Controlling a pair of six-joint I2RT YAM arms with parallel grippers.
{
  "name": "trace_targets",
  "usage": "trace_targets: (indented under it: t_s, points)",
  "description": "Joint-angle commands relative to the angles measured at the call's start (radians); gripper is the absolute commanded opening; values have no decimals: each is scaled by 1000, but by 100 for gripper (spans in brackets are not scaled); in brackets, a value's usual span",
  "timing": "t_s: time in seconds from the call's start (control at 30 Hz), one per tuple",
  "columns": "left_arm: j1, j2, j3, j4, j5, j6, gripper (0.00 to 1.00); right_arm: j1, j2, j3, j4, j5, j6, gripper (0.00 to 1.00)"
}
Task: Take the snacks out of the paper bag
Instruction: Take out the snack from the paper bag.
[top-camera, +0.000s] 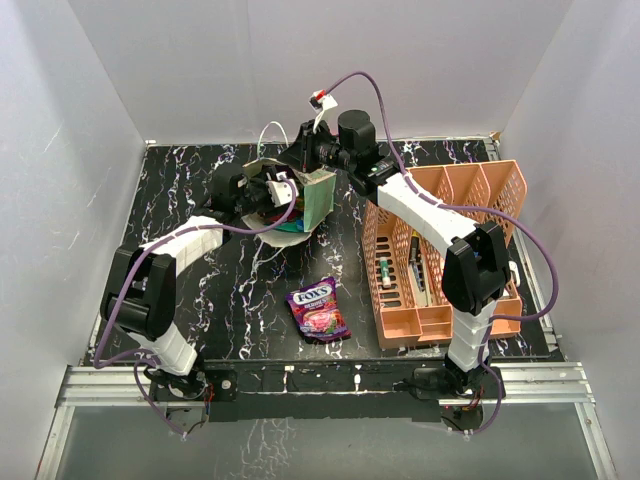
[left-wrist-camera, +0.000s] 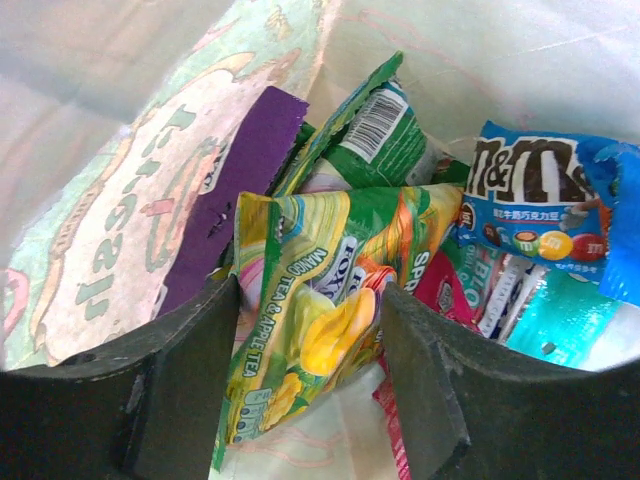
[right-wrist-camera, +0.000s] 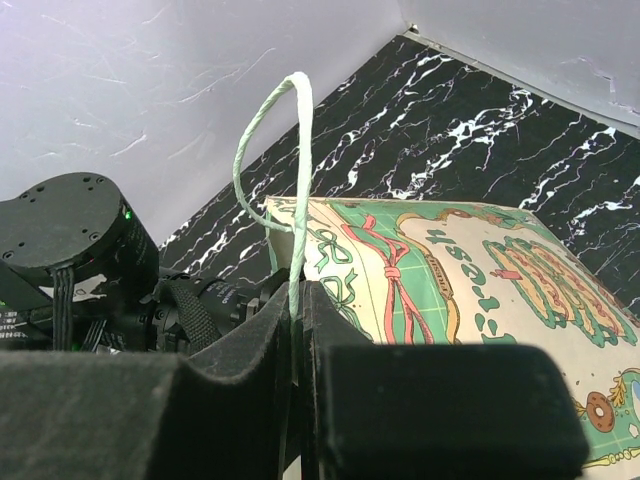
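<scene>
Inside the paper bag (left-wrist-camera: 110, 250), hidden from overhead, the left gripper (left-wrist-camera: 310, 340) is straddling a yellow-green packet (left-wrist-camera: 330, 250) half-open, grip unclear; at the table's twelve o'clock, the right gripper (right-wrist-camera: 297, 300) is pinching the cord (right-wrist-camera: 304, 170) shut.

plain white walls (top-camera: 90, 120) enclose a black white-veined marble tabletop (top-camera: 230, 320).

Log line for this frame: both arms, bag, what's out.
left gripper: in bag, jaws astride yellow-green packet, grip unclear | right gripper: shut on handle | purple packet: on table
</scene>
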Motion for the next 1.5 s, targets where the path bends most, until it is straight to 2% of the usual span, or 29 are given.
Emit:
trace_targets:
  t_s: [0.0, 0.13, 0.27, 0.3, 0.37, 0.4, 0.53, 0.57, 0.83, 1.0, 1.1, 1.17, 1.3, 1.47]
  points:
    - [2, 7, -43, 165, -24, -9, 61, -3, -29, 53, 51, 0, 10, 7]
    - [2, 49, -12, 149, -24, 0, 60, -2, -33, 54, 51, -4, 18, 7]
    - [1, 59, -24, 208, -30, -42, 59, -2, -38, 53, 50, 0, 18, 7]
    - [2, 61, -17, 191, -32, -36, 53, -2, -38, 50, 50, 2, 18, 7]
    - [2, 55, -11, 185, -40, -43, 32, -2, -41, 44, 50, 5, 14, 7]
    - [2, 44, -16, 185, -48, -48, 26, -2, -41, 41, 50, 9, 12, 7]
    - [0, -44, -56, 175, -90, -66, 3, -5, -42, 33, 51, 16, 8, 7]
    - [0, -68, -59, 156, -94, -72, 0, -6, -39, 31, 52, 17, 9, 7]
    - [-50, -306, -119, 59, -145, -143, 0, -8, -44, -3, 96, 38, 30, 7]
    - [-116, -462, -109, -41, -254, -194, 0, -8, -29, 3, 98, 50, 27, 7]
    - [-141, -546, -20, -223, -332, -278, 0, -8, -23, 11, 86, 50, 23, 7]
    - [-143, -587, 63, -352, -414, -433, 0, -8, -23, 8, 87, 50, 21, 7]
    - [-145, -687, 203, -663, -266, -669, 0, -9, -22, 10, 85, 38, 23, 7]
    - [-146, -795, 228, -796, 24, -872, 0, -9, -21, 7, 85, 23, 32, 7]
